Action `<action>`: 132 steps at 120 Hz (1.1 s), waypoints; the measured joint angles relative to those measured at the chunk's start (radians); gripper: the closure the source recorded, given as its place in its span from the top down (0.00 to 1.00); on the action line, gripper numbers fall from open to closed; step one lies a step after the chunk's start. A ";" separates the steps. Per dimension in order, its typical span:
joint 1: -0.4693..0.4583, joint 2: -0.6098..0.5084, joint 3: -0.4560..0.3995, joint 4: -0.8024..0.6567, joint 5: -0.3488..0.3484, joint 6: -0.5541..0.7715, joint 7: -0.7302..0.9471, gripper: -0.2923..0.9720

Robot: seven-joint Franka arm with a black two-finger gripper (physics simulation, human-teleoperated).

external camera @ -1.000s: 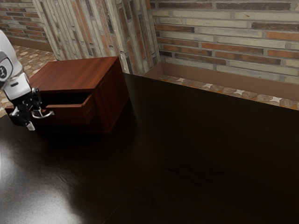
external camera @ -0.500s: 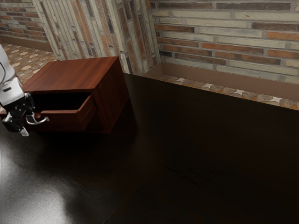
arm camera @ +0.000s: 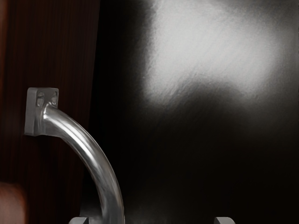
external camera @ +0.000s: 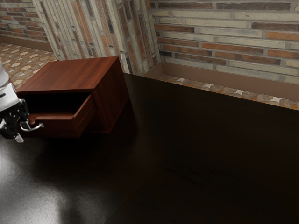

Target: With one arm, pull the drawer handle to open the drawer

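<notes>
Near-black glossy tabletop, broad and smooth, with a pale sheen toward the exterior view's lower left. Behind it, rough brick walls in grey, tan and rust. At the table's far side, toward the exterior view's left, a boxy reddish-brown wooden cabinet, fine-grained and flat-topped. Under that top, a matching wooden drawer, drawn partway out toward the exterior view's left, with a dark hollow above its front panel. At the exterior view's left edge, a white arm reaching down, wrist level with the drawer front, black two-finger gripper pointed down alongside the panel. On the panel, a curved handle of polished grey metal, round in section, fixed through a small square plate with two screw heads. Fingers apart, not clamped: handle bow between the two fingertips, just beside one and well clear of the other.
</notes>
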 joint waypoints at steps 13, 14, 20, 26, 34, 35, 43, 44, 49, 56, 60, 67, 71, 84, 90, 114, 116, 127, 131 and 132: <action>-0.006 -0.017 0.011 -0.018 -0.006 0.002 0.001 0.47; -0.007 -0.019 0.012 -0.020 -0.006 0.002 0.001 0.46; -0.008 -0.030 0.017 -0.031 -0.010 0.003 0.002 0.45; -0.007 -0.040 0.019 -0.042 -0.013 0.003 0.003 0.45; -0.005 -0.055 0.020 -0.056 -0.016 0.002 0.004 0.45; -0.004 -0.058 0.020 -0.058 -0.016 0.002 0.004 0.45; -0.001 -0.075 0.021 -0.071 -0.022 0.002 0.007 0.44; -0.001 -0.077 0.022 -0.073 -0.023 0.001 0.007 0.44; -0.002 -0.088 0.028 -0.083 -0.028 0.001 0.009 0.44; -0.002 -0.104 0.033 -0.098 -0.033 0.000 0.011 0.42; -0.001 -0.111 0.034 -0.105 -0.036 0.001 0.013 0.41; 0.000 -0.123 0.034 -0.118 -0.040 0.003 0.015 0.46; 0.002 -0.131 0.034 -0.125 -0.042 0.003 0.017 0.49; 0.006 -0.163 0.035 -0.133 -0.048 0.001 0.020 0.35; 0.008 -0.170 0.036 -0.130 -0.050 0.001 0.022 0.37; 0.008 -0.180 0.051 -0.050 -0.065 -0.015 0.028 0.48; 0.008 -0.180 0.052 -0.040 -0.069 -0.019 0.028 0.49; 0.006 -0.177 0.053 0.026 -0.088 -0.044 0.032 0.58; 0.006 -0.177 0.053 0.045 -0.096 -0.054 0.033 0.61; 0.006 -0.177 0.053 0.050 -0.099 -0.057 0.033 0.61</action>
